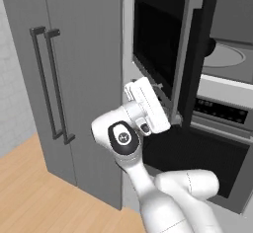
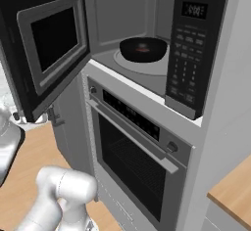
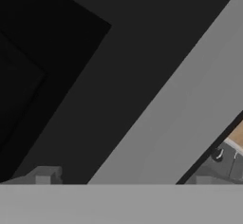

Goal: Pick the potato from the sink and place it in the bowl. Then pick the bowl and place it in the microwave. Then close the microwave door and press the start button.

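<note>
The microwave door (image 2: 49,49) stands swung wide, and the arm's bent wrist brings the gripper (image 1: 170,120) against its lower outer edge; whether the fingers are spread cannot be told. One black bowl (image 2: 143,49) sits on the turntable (image 2: 147,66) inside the microwave (image 2: 196,49), one potato (image 2: 143,48) in it.
</note>
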Robot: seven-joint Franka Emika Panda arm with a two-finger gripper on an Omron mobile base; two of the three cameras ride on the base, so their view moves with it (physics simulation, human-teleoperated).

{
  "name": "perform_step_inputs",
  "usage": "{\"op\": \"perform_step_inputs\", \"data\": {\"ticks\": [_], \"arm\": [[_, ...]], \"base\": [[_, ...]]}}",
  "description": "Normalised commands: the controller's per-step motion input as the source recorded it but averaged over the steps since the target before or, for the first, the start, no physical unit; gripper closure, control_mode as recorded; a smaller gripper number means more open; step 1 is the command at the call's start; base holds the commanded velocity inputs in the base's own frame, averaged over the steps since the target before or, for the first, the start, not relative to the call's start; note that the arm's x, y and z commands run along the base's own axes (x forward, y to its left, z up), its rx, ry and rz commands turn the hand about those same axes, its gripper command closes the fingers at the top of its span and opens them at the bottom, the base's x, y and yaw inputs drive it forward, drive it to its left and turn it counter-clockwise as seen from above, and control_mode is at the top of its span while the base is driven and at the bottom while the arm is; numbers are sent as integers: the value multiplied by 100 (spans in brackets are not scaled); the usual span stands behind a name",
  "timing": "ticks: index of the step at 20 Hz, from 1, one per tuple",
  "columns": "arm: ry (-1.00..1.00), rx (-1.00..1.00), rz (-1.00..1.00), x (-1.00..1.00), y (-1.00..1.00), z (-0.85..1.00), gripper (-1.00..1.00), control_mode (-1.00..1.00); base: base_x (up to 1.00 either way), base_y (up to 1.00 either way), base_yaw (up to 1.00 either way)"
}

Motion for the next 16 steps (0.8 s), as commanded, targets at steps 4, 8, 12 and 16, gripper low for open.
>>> {"op": "perform_step_inputs", "data": {"ticks": [4,8,12,16], "arm": [[14,0,0,-24,-50,90,-100,-100],[18,0,0,-18,-48,99,-100,-100],[7,7,0,-4,-41,90,-100,-100],[2,9,-3,0,-22,87,-100,-100]], "base": [[0,0,0],[0,0,0],[0,0,0],[0,0,0]]}}
